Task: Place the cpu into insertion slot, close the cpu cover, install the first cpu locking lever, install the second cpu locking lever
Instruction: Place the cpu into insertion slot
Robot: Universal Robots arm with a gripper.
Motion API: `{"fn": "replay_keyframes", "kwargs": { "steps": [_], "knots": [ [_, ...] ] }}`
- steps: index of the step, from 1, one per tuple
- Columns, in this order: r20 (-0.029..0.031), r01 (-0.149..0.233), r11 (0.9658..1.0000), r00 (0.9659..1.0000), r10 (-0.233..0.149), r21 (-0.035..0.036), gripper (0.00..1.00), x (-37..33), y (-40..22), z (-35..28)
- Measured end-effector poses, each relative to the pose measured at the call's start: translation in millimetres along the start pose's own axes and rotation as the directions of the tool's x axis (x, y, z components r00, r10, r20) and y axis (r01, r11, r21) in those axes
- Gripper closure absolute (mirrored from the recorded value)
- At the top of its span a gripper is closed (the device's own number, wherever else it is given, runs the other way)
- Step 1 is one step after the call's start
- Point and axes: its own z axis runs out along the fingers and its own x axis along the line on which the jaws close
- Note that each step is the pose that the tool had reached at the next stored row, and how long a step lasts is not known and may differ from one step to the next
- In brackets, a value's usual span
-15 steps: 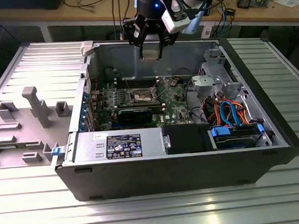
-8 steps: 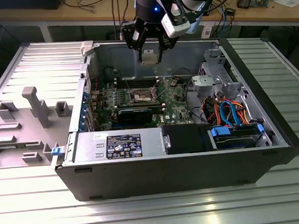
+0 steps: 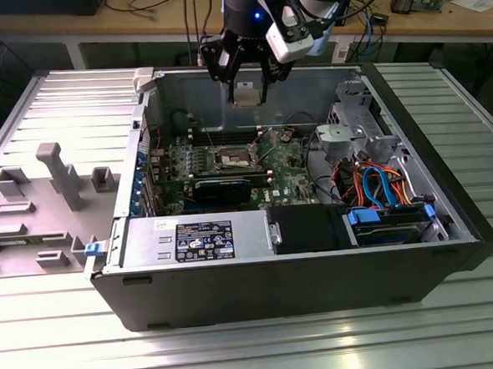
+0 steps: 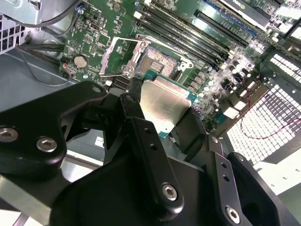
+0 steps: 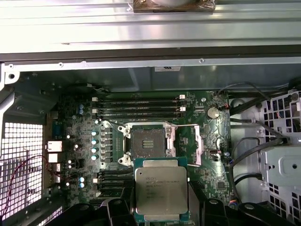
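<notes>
We see the arm's end effector (image 3: 247, 91) poised over an open computer case (image 3: 319, 280) that lies on its side on the ribbed metal bench (image 3: 239, 344). Its two black fingers (image 4: 141, 136) are closed partway, clamped on opposite edges of the cpu (image 5: 160, 188). The chip hangs flat with its dull silver top facing the wrist cameras.

In the exterior view the cpu appears below the line of the case's far upper rim, over the green motherboard and clear of it. The insertion slot (image 5: 148, 142) lies below with its dark centre bare. In the first wrist view the chip appears just beside the slot rather than over it.

The cpu cover (image 4: 115, 59) is swung up and open along one side of the socket, and the thin locking levers are out of their catches.

Four long black memory slots (image 5: 141, 106) run along the socket's far side, and a coin cell battery (image 5: 213, 112) is seated near them.

At the exterior view's left, a grey moulded fixture tray (image 3: 46, 188) rests on the bench beside the case.
</notes>
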Motion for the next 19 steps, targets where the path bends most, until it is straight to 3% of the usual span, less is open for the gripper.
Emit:
{"fn": "replay_keyframes", "kwargs": {
  "steps": [19],
  "knots": [
    [-0.0003,0.002,1.0,1.0,-0.002,0.0002,0.46,0.1,1.4,4.6]
  ]
}}
